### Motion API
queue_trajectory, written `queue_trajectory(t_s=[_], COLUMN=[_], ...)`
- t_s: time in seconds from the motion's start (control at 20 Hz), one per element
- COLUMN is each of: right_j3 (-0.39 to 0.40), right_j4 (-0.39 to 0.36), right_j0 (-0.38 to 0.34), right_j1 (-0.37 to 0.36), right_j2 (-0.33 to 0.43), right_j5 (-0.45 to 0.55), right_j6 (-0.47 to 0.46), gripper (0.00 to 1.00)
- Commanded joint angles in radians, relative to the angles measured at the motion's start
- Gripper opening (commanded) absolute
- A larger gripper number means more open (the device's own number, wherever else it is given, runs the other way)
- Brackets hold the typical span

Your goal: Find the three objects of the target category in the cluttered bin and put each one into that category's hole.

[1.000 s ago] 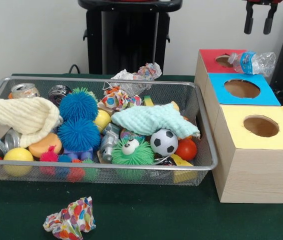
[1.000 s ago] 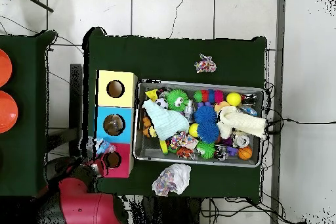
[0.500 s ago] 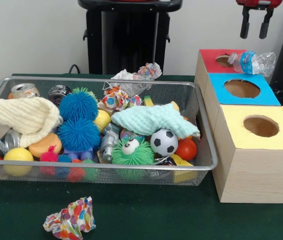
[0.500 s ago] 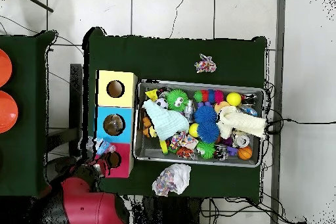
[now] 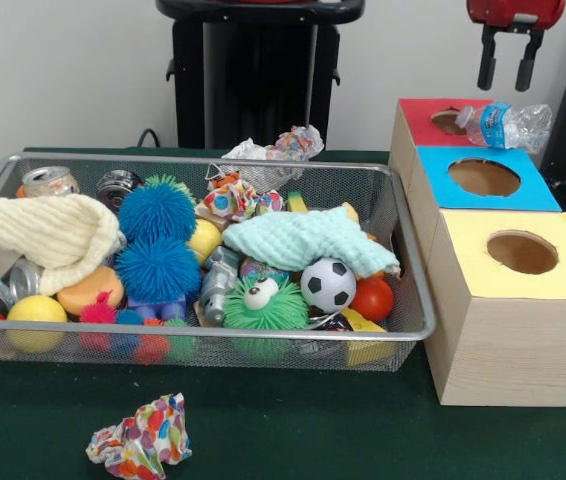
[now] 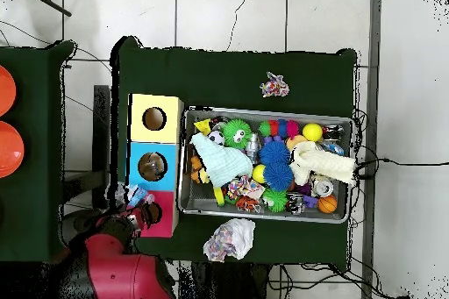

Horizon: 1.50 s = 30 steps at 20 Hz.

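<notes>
The gripper (image 5: pixel 504 70) is hanging above the red box (image 5: pixel 425 122), its fingers (image 5: pixel 485 62) standing apart and empty, its upper body cut off. A crushed plastic bottle (image 5: pixel 506 125) is lying beside the red box's hole, its neck at the rim. Towels are hiding much of the wire bin (image 5: pixel 415 300).

Boxes with a hole: three, red (image 5: pixel 425 118), blue (image 5: pixel 483 180), yellow (image 5: pixel 518 262)
Wire bin (image 5: pixel 263 340): one
Plastic bottle (image 5: pixel 506 125): one, on the red box
Blue spiky balls (image 5: pixel 157 212): two
Soccer ball (image 5: pixel 328 284): one
Cloths: two, cream (image 5: pixel 43 230), mint (image 5: pixel 303 240)
Crumpled paper wads outside the bin: two (image 5: pixel 141 438), (image 5: pixel 283 145)
</notes>
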Motion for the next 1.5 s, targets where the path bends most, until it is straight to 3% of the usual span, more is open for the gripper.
queue_trajectory(t_s=[0.05,1.5], right_j3=[0.058,0.036], right_j4=[-0.022,-0.027], right_j0=[-0.041,-0.049], right_j1=[0.050,0.051], right_j2=[0.072,0.066], right_j5=[-0.058,-0.024], right_j6=[0.229,0.201], gripper=[1.00,1.00])
